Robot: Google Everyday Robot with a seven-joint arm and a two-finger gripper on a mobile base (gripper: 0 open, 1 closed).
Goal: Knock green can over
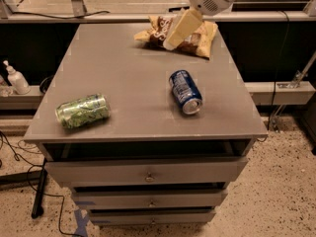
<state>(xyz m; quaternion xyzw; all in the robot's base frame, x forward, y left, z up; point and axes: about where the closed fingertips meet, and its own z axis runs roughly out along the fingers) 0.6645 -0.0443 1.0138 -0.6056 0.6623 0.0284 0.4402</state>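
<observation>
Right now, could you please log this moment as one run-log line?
gripper: above chip bag at back | green can: on its side, front left | blue can: on its side, centre-right

A: Light?
B: Dim, warm, from overhead; table point(128, 83) grey and evenly lit.
A: Shadows?
B: Deep black under the table top. Pale glints on the green can point(82, 111). The gripper point(180, 29), above the chip bag at the back, catches most light.
</observation>
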